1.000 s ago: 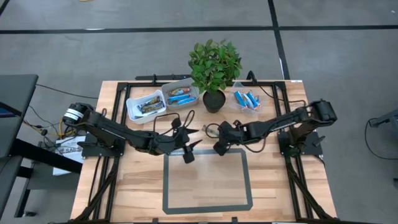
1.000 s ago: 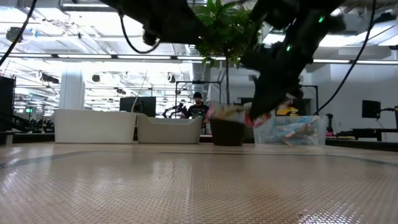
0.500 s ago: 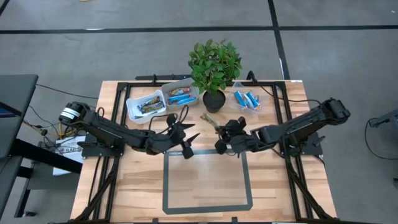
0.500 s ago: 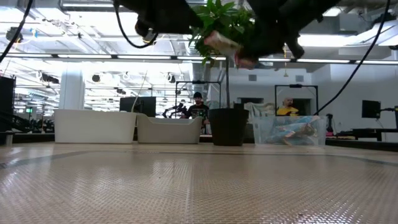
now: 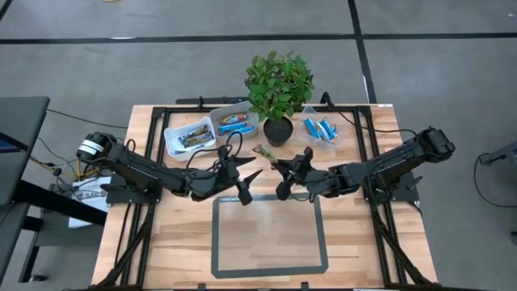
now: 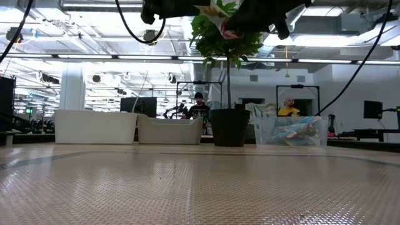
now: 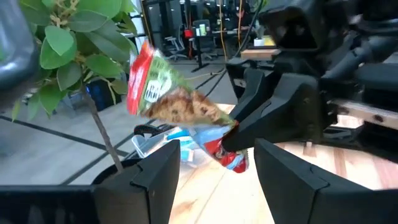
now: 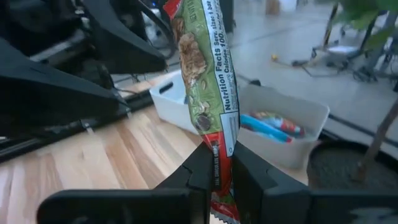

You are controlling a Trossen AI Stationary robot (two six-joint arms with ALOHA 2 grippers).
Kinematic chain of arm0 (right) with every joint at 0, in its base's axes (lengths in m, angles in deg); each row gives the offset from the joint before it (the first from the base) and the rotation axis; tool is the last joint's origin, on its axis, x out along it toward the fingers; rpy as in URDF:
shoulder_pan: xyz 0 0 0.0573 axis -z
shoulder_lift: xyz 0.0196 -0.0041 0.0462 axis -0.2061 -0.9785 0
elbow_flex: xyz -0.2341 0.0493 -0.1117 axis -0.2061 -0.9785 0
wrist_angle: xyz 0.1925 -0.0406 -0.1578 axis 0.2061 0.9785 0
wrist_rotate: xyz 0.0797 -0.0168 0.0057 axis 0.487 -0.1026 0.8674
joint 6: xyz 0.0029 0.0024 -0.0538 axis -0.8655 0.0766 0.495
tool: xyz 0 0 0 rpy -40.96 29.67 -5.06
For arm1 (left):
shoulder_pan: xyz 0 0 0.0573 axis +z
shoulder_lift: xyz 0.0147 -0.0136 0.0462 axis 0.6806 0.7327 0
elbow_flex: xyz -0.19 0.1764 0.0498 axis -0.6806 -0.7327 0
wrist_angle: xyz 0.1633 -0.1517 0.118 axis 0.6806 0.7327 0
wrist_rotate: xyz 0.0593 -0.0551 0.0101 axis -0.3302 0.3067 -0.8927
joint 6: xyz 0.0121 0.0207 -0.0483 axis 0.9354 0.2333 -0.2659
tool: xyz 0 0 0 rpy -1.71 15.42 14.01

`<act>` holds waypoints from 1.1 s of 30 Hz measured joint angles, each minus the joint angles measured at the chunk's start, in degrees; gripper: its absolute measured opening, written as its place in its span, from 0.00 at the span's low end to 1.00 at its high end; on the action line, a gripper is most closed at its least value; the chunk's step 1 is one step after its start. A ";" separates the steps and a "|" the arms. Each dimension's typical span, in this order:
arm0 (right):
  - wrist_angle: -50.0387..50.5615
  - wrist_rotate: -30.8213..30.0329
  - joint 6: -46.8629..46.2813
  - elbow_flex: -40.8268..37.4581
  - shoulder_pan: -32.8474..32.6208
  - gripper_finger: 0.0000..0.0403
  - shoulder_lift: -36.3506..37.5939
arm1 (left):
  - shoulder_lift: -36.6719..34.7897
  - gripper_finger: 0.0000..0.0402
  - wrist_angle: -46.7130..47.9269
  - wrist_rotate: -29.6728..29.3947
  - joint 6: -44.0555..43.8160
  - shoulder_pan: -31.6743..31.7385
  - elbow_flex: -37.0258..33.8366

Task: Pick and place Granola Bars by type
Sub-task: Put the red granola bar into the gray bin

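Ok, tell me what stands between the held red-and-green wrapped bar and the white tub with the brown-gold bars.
The right gripper holds the red-and-green wrapped granola bar in the air. The open left gripper sits between it and the white tub of brown-gold bars, so it partly blocks the direct path.

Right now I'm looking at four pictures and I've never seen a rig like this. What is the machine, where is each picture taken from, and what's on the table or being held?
It is a robot with two dark arms at a wooden table. One picture looks straight down from above, one looks level along the table top, and two come from cameras on the wrists.

At the far edge stand a potted plant, two white tubs holding wrapped bars, and a clear tub with blue bars.

The right gripper, raised above the table's middle, pinches a green-and-red granola bar by its lower end. The left gripper faces it close by, open and empty; its fingers frame the bar in its own wrist picture.
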 joint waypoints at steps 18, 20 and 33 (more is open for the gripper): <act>-12.32 -1.79 19.62 0.02 0.04 0.08 -0.04 | -3.68 0.50 -10.40 7.57 6.80 2.08 0.00; -13.92 -1.75 20.85 0.02 0.00 0.08 -0.17 | -3.80 0.50 -10.38 7.60 6.78 2.53 0.00; -17.32 -0.15 25.16 0.00 -1.21 0.08 -0.22 | -3.80 0.50 -12.11 13.51 3.32 5.62 0.00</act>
